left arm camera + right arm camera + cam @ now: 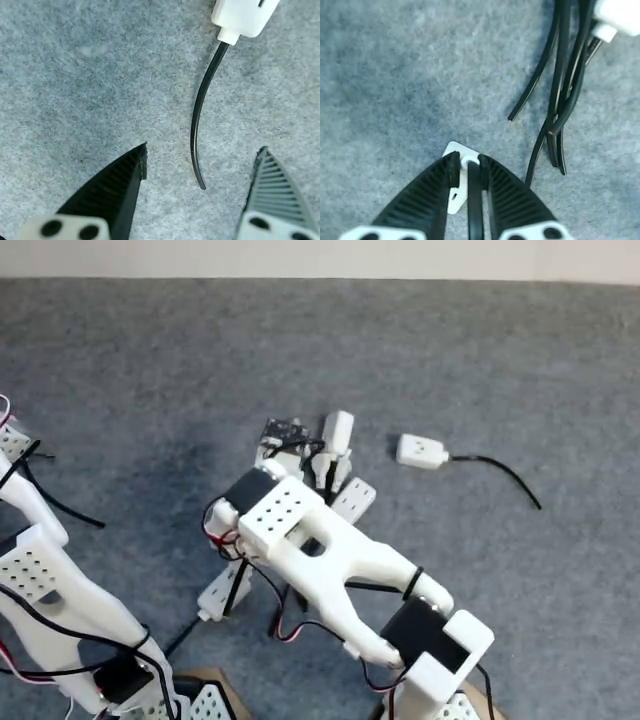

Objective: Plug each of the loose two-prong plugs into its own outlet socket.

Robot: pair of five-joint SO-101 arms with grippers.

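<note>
Right pincer [468, 157] is seen clamped on a white plug [457, 148]; left pincer [203, 147] is held wide above the grey tabletop [75, 75], near the black cord [199, 100] of an outlet socket [245, 17].

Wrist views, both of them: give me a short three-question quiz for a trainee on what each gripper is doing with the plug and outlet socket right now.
1. True or false: the left gripper is shut on the outlet socket.
2. Pick one: the right gripper is clamped on A) a small white plug, B) a screwdriver, C) nothing.
3. Fill in: the outlet socket's cable is ____ in colour.

Key: 1 false, its jaws stand wide apart and the outlet socket lies beyond them; 2 A; 3 black.
</note>
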